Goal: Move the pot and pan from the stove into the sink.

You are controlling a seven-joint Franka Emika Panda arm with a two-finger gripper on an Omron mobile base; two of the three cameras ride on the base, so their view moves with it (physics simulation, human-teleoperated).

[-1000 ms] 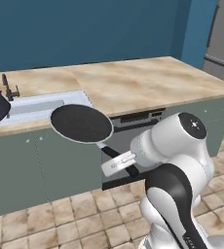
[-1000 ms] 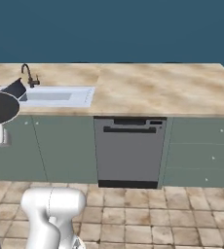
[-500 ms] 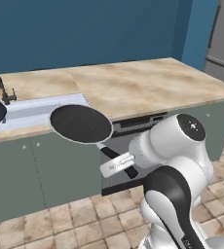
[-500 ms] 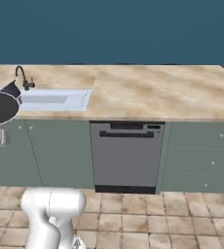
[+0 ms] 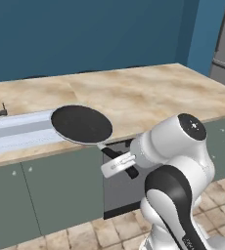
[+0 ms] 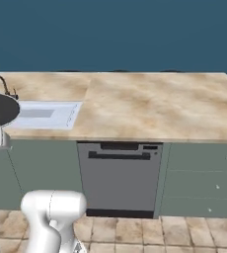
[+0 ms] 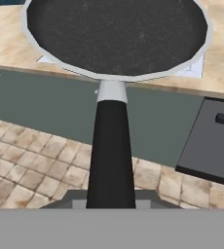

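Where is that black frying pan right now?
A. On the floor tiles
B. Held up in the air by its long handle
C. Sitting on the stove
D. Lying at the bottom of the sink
B: the claw is shut on the handle of the frying pan, which hangs in front of the counter, short of the sink.

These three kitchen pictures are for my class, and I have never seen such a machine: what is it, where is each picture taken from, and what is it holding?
It is a white robot arm on a driving base, in a computer-drawn kitchen. Two cameras ride on the base, behind the arm to its left and right; the third sits on the hand and looks along the gripper. The gripper is shut on the long black handle of a frying pan, held in the air in front of the counter, short of the sink. On the beige counter, the sink has a thin dark faucet. Below is a dishwasher.
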